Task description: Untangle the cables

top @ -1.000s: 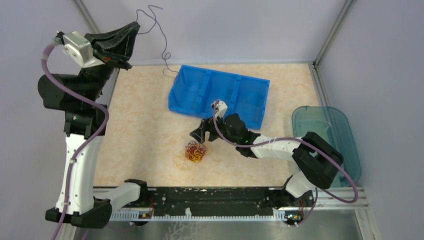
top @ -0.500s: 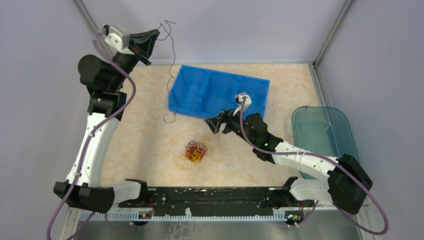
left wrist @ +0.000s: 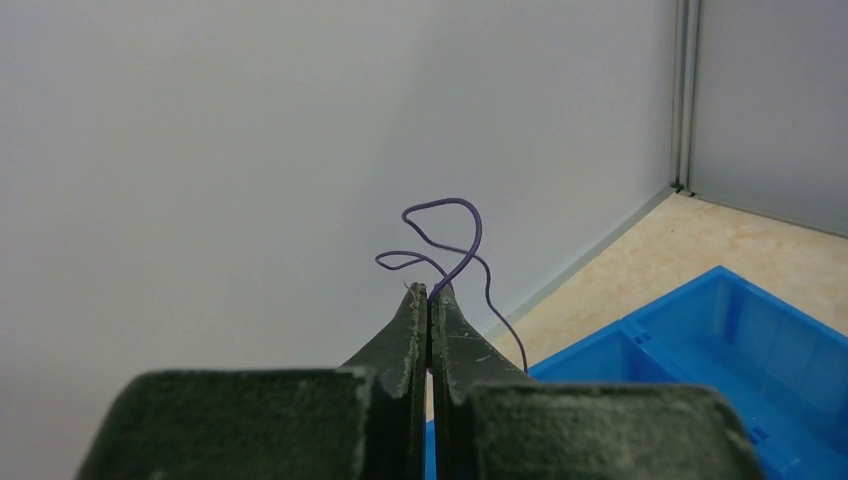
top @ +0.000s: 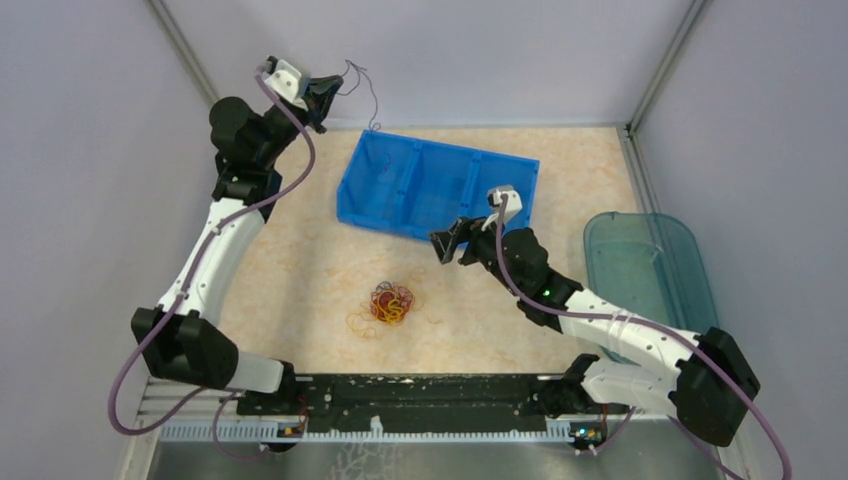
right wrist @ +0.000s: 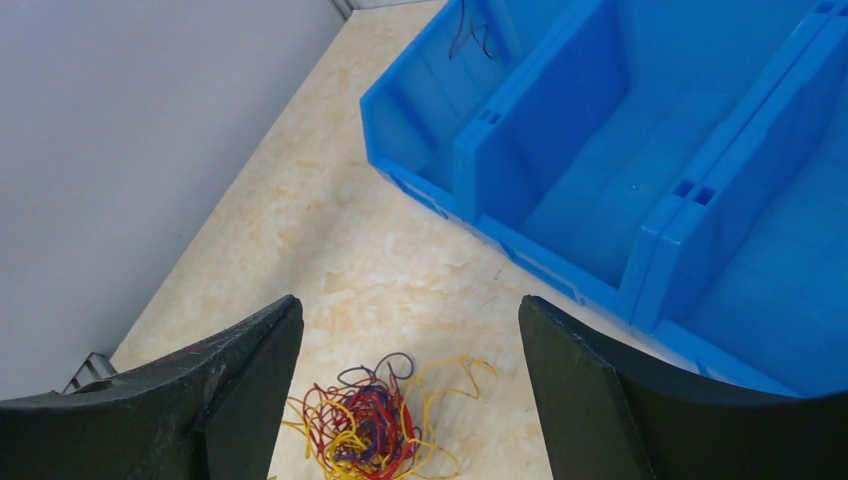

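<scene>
A tangle of red, yellow and purple cables [top: 390, 303] lies on the table in front of the blue bin [top: 392, 221]. It shows again between my right fingers, low in the right wrist view [right wrist: 365, 425]. My right gripper [top: 447, 243] [right wrist: 408, 305] hangs open above the table, between the tangle and the bin, holding nothing. High at the back left, my left gripper [top: 335, 88] [left wrist: 430, 292] is shut on one purple cable [top: 366, 92] [left wrist: 455, 235]. That strand dangles down to the bin's back left corner.
The blue bin [right wrist: 540, 130] has three compartments, and a dark strand [right wrist: 468, 35] shows in its leftmost one. A teal translucent tub [top: 650, 265] sits at the right edge. Grey walls close in the back and both sides.
My left arm has swung from the far left toward the back, carrying the purple cable over the bin's corner. My right gripper has moved up and right, away from the tangle.
</scene>
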### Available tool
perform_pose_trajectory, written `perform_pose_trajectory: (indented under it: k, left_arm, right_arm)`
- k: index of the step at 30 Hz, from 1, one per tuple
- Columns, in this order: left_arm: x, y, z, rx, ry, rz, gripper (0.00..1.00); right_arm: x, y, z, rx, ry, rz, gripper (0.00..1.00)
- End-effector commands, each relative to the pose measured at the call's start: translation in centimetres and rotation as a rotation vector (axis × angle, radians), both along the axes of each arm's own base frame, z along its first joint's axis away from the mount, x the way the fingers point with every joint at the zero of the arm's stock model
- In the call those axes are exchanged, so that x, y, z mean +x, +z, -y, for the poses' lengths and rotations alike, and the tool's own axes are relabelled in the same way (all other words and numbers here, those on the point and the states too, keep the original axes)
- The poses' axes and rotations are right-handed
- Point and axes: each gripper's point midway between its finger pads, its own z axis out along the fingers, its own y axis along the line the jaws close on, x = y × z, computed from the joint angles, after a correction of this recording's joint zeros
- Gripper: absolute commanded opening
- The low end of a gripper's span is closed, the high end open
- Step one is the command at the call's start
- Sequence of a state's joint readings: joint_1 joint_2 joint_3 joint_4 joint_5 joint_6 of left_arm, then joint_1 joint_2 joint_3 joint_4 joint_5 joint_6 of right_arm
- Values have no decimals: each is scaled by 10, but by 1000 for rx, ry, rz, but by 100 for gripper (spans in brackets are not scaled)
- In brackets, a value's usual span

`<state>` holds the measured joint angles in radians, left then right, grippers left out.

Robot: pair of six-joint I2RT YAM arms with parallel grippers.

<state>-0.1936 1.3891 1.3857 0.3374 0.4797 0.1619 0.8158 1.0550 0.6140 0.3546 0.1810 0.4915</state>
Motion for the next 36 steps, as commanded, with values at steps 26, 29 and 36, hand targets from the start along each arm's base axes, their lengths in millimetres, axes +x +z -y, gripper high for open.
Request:
perform_pose_trajectory:
  k: [26,29,36]
  left_arm:
    - [88,-136,-12,418,189,-236,82]
    - [80,-124,-18,432,207,-230,89]
    - [45,-135,-23,486,153,-354,94]
  right_arm:
    - [-4,30,-1,24,33,61,78]
    - [-4,29,-3,17,41,44,78]
    - [-6,25,-14,-22,92,-4,77]
